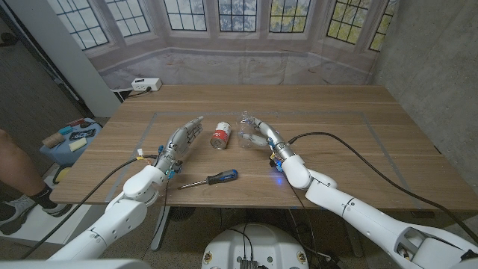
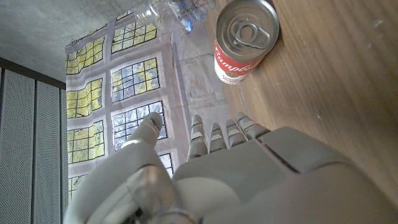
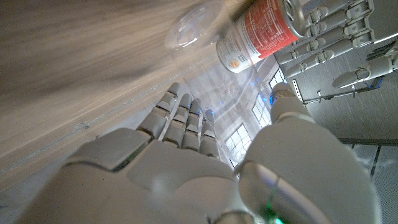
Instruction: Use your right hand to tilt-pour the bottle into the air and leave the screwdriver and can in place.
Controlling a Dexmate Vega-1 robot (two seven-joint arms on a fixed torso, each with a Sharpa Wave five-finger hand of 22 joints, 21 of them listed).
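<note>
1. Right hand (image 1: 261, 132) reaches in from the near right toward the middle of the table (image 1: 336, 142), with the clear plastic bottle (image 1: 246, 127) directly ahead of its fingers. The fingers look curved around the bottle's side, but I cannot tell from these views whether they already grip it or only touch it.
2. Standing upright, the bottle has its long axis vertical and is just to the right of the can (image 1: 220, 135). The can lies between the bottle and the left hand (image 1: 185, 138), so the right hand is the nearer one and has the unblocked approach.
3. Left hand holds nothing, its fingers extended toward the can and a little apart from it.
4. Nearer the robot, the screwdriver (image 1: 211, 178) lies on the table between the two arms, well apart from the bottle, so a lift and tilt should not disturb it.
5. My judgement: the can sits close beside the bottle, so tilting away from it is safer.
6. From the right wrist view, the bottle (image 3: 193, 28) shows past the fingers (image 3: 183, 118) with the can (image 3: 258, 34) just behind it, confirming how near they stand. From the left wrist view, the can (image 2: 244, 37) and its pull-tab top are plain, with the bottle (image 2: 177, 12) beyond, a detail the head view lacks.
</note>
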